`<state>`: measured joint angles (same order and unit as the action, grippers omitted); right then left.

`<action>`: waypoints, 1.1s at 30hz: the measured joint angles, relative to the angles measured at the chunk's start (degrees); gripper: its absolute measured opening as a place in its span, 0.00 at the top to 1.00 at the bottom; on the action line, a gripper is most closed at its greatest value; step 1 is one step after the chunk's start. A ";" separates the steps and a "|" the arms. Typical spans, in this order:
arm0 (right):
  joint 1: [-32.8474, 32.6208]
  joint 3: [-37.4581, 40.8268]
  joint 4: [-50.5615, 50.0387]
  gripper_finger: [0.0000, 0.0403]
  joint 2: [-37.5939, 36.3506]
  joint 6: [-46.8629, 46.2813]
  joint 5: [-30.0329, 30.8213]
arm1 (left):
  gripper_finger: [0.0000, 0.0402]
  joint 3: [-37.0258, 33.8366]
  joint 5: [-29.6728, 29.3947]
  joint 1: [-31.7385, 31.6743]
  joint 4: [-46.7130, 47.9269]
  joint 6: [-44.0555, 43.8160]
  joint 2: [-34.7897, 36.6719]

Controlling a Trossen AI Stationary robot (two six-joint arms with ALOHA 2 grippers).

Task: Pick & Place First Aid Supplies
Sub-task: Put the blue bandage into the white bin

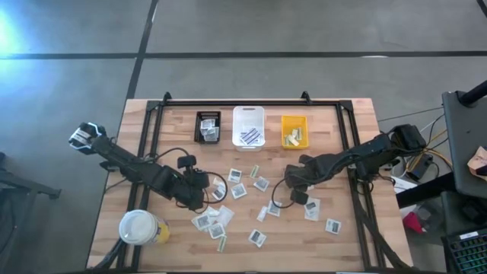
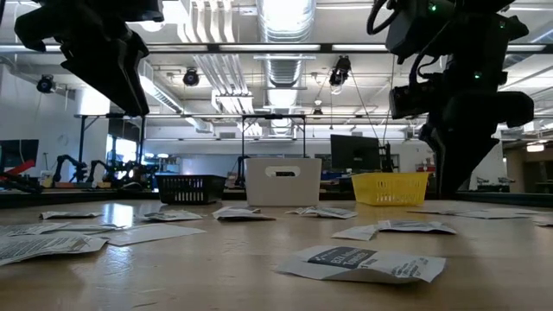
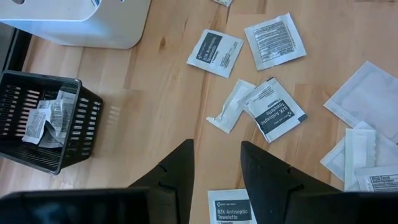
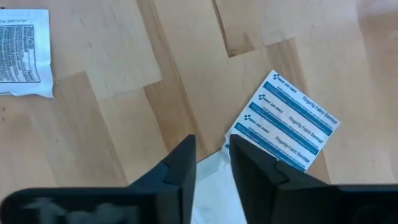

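Many small flat paper packets (image 1: 239,190) lie scattered on the wooden table (image 1: 152,137). My left gripper (image 1: 204,186) is open and empty, raised above the table. In the left wrist view (image 3: 217,155) it hovers over a "BZK Antiseptic Towelette" packet (image 3: 231,208), with more packets (image 3: 273,109) beyond. My right gripper (image 1: 289,181) is low over the table and open. In the right wrist view (image 4: 212,149) its fingers stand on either side of a white packet's corner (image 4: 211,183). A blue-striped packet (image 4: 286,121) lies just past them.
A black bin (image 1: 208,126), a white bin (image 1: 249,125) and a yellow bin (image 1: 294,131) stand in a row at the table's far edge, each with some packets inside. A white-lidded cup (image 1: 138,227) stands near the left front. Cables run beside both arms.
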<state>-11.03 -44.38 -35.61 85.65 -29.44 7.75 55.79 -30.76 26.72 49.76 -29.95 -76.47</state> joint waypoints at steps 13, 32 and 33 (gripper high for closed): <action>0.07 2.95 3.43 0.70 -0.02 2.02 1.64 | 0.69 0.00 -0.22 -0.02 0.02 0.00 0.00; 1.18 7.54 8.21 0.79 -0.26 -1.89 2.44 | 0.69 0.00 -0.31 -0.13 0.02 0.58 0.00; 1.25 7.56 8.28 0.81 -0.26 -1.93 2.43 | 0.69 0.00 -0.31 -0.13 0.02 0.59 0.00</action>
<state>-9.78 -36.82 -27.32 85.38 -31.36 10.17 55.79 -31.07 26.59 49.78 -29.36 -76.47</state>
